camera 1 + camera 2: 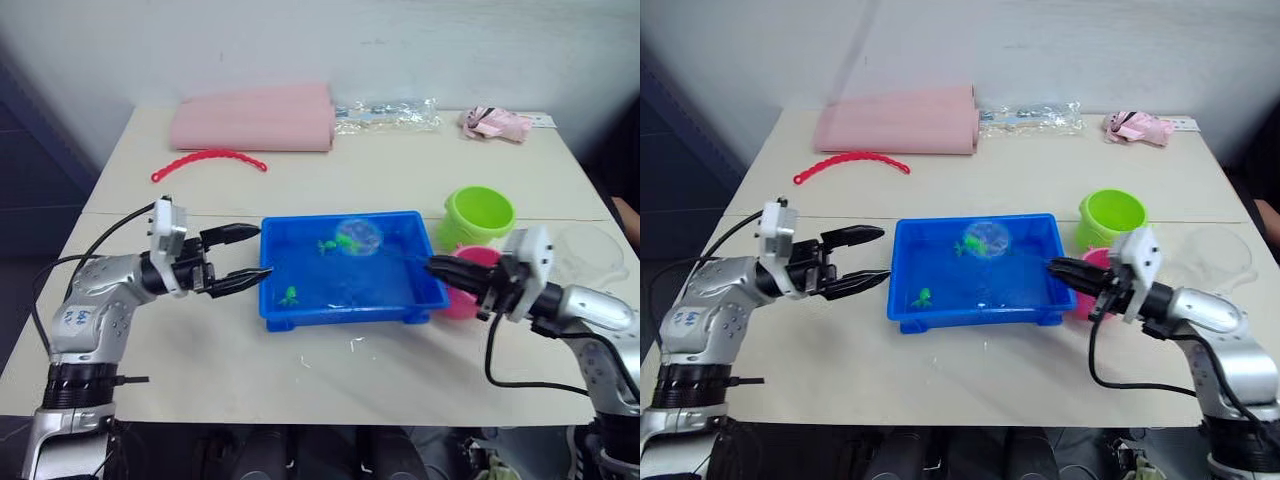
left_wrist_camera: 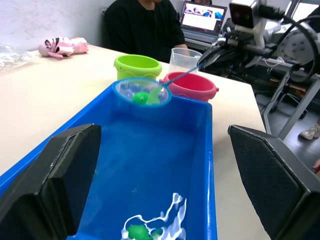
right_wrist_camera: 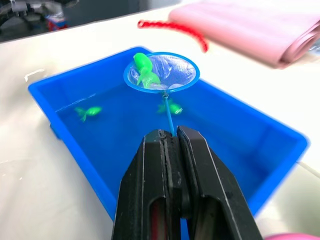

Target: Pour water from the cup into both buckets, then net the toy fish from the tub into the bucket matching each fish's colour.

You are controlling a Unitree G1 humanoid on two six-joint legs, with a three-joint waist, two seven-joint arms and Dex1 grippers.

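Note:
The blue tub [image 1: 350,312] sits mid-table with water in it. My right gripper [image 1: 436,266] is shut on the thin handle of the net [image 1: 358,237], whose blue hoop hangs over the tub's far side with a green toy fish [image 3: 144,70] in its mesh. Two more green fish [image 1: 289,295] [image 1: 325,246] lie in the water. My left gripper [image 1: 264,251] is open, its fingers at the tub's left end. The lime green bucket [image 1: 479,215] and the pink bucket [image 1: 462,302] stand right of the tub. The clear cup [image 1: 590,252] is further right.
A folded pink cloth [image 1: 255,118], a red beaded strip [image 1: 208,158], a clear plastic bag [image 1: 388,113] and a small pink toy [image 1: 495,123] lie along the back. Water drops [image 1: 355,345] lie in front of the tub. A person in black [image 2: 142,25] sits beyond the table.

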